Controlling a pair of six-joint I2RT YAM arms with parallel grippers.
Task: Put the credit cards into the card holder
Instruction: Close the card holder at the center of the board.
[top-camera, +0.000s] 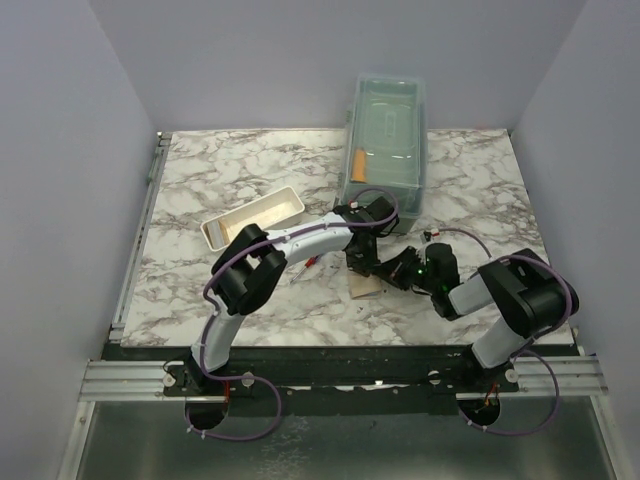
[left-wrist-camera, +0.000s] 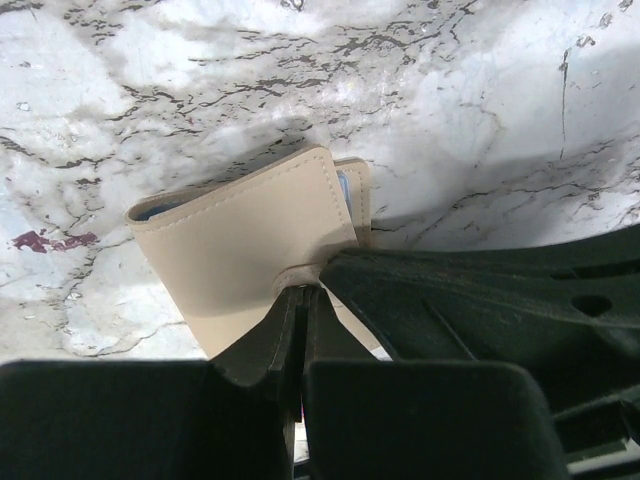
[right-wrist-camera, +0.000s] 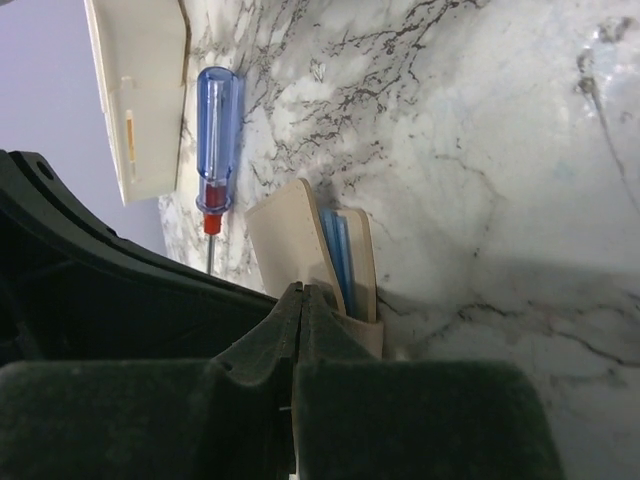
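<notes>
The tan card holder (top-camera: 364, 289) stands partly open on the marble near the front middle. In the left wrist view, the card holder (left-wrist-camera: 240, 250) shows its outer flap. In the right wrist view, the card holder (right-wrist-camera: 290, 235) is seen edge-on, with blue layers between its flaps. My left gripper (left-wrist-camera: 302, 292) is shut, pinching one edge of it. My right gripper (right-wrist-camera: 303, 290) is shut on the other flap. Both grippers meet over it in the top view, the left gripper (top-camera: 362, 262) beside the right gripper (top-camera: 396, 272). No loose credit card shows, and I cannot tell whether the blue layers are cards or lining.
A large clear lidded box (top-camera: 385, 140) stands at the back with an orange stick (top-camera: 357, 160) inside. A white tray (top-camera: 255, 217) lies left of the grippers. A blue-handled screwdriver (right-wrist-camera: 216, 110) lies between the tray and the card holder.
</notes>
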